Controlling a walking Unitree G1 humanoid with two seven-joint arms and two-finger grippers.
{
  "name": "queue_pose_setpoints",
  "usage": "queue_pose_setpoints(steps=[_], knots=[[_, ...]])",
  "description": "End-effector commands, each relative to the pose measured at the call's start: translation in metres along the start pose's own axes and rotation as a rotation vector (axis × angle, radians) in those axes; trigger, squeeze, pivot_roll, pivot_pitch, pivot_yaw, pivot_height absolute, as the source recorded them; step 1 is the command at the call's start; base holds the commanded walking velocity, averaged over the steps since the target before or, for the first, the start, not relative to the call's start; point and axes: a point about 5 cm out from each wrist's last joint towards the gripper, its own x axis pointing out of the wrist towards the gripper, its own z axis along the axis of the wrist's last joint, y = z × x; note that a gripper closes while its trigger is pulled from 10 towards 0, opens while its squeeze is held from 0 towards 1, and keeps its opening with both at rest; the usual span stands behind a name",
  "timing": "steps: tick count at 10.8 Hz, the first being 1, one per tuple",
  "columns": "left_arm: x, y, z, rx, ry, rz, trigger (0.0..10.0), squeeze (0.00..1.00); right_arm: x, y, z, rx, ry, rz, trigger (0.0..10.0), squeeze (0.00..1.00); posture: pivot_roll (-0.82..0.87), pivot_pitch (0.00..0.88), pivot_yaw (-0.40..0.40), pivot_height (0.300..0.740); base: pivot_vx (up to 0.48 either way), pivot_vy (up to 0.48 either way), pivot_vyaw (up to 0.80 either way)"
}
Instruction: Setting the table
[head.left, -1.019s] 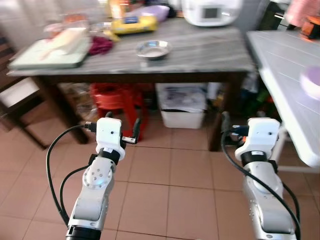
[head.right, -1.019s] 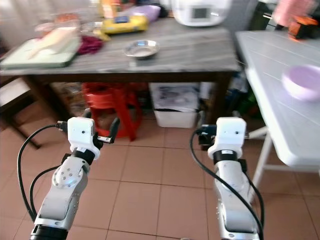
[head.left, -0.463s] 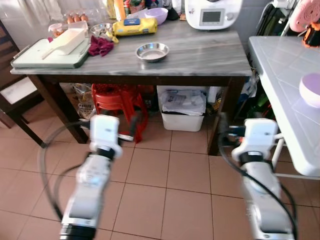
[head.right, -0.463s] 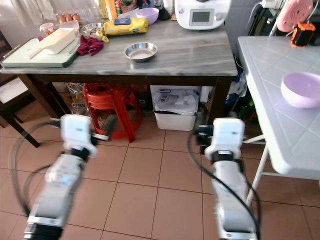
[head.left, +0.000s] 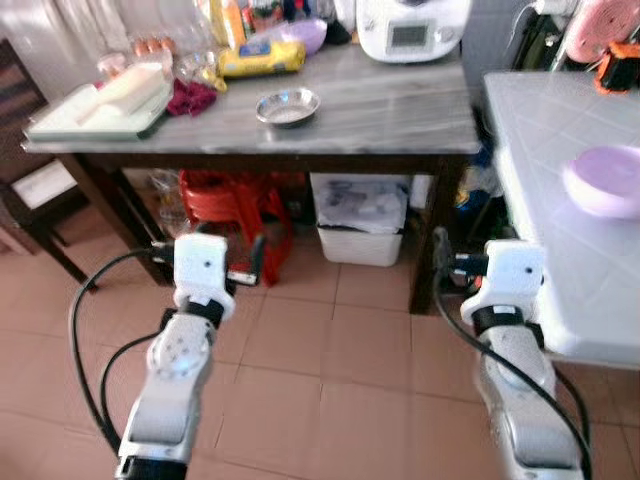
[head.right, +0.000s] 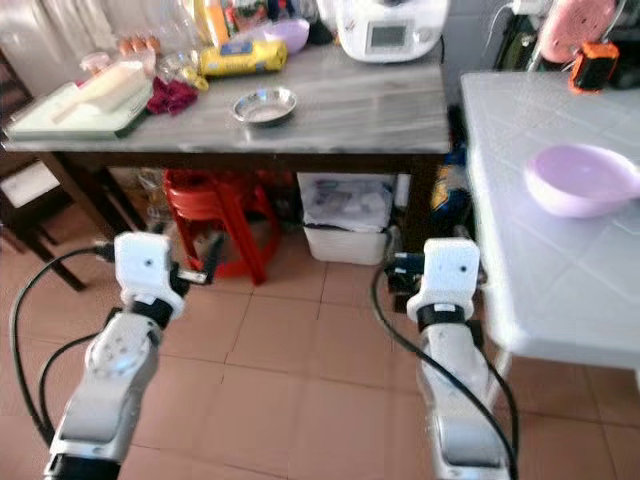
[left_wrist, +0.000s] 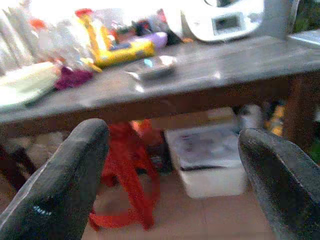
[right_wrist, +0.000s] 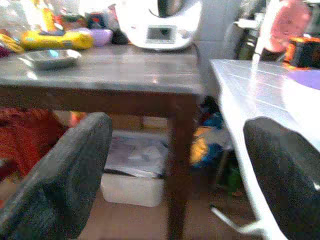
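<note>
Both arms held forward at waist height, left gripper (left_wrist: 170, 175) and right gripper (right_wrist: 175, 175) spread wide and empty, turning toward the white counter; purple bowl (head.right: 580, 180) on white counter (head.right: 520, 250).

left pincer (left_wrist: 172, 165) spread, right pincer (right_wrist: 177, 170) spread

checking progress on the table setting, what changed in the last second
The camera and both arms shifted: the white table with the purple bowl shows more fully. Nothing was grasped or released. Left gripper and right gripper stay open and empty, a little above table height; the steel dish sits unmoved.
</note>
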Motion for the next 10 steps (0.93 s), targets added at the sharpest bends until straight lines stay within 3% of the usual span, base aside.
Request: queue_pose_setpoints(steps=[1,5,10], knots=[[0.0007,0.0041,0.0023,0.010,-0.002,-0.001,10.0,0.00,0.0007,0.0002,0.0055,0.013,-0.024,-0.004,10.0,0.00,-0.08,0.076,0.126,0.740,0.000,-0.322,0.00],[-0.0002,0.0022,0.0009,0.007,0.006,-0.008,10.0,0.00,-0.0019,-0.0012,0.0023,0.009,-0.010,-0.011,10.0,0.00,-0.08,0.077,0.123,0.740,0.000,-0.321,-0.58],[0.0024,0.0006,0.0010,0.003,0.000,-0.001,10.0,0.00,0.0029,-0.0015,0.0049,-0.003,-0.021,0.010,10.0,0.00,-0.08,0.057,0.107,0.740,0.000,-0.316,0.00]])
